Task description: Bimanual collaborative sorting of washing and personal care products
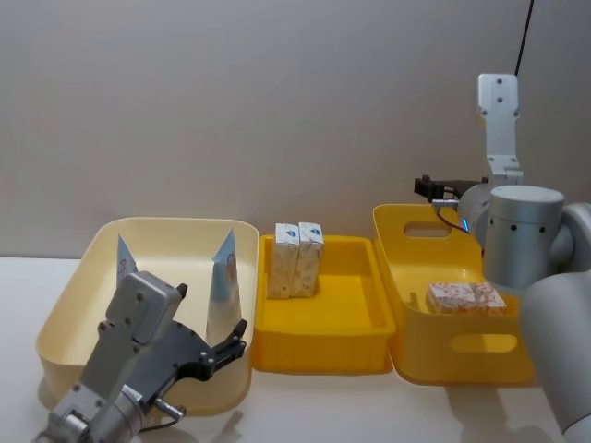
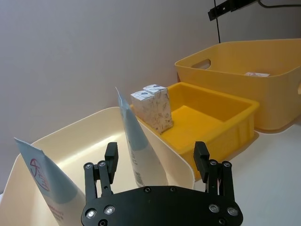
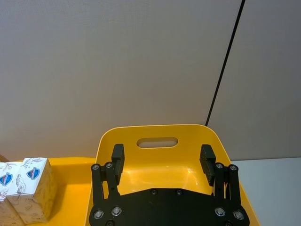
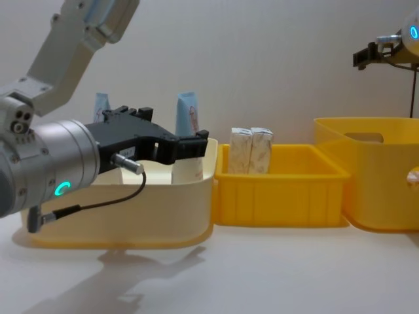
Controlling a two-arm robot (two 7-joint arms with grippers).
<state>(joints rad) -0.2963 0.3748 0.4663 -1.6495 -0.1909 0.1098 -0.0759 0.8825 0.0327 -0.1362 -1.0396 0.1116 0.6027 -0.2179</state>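
Cream bin, left: two squeeze tubes are stood inside, judged light, soft and slippery, and best gripped low on the fuller body. Left pincer is held wide open and empty just near of them. Right pincer, equally open and empty, is held over the right yellow bin.

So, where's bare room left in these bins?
Middle yellow tray: bare floor in front and right of the upright cartons. Right yellow bin: bare behind the lying carton. Cream bin crowded: two tubes, left gripper at its front.
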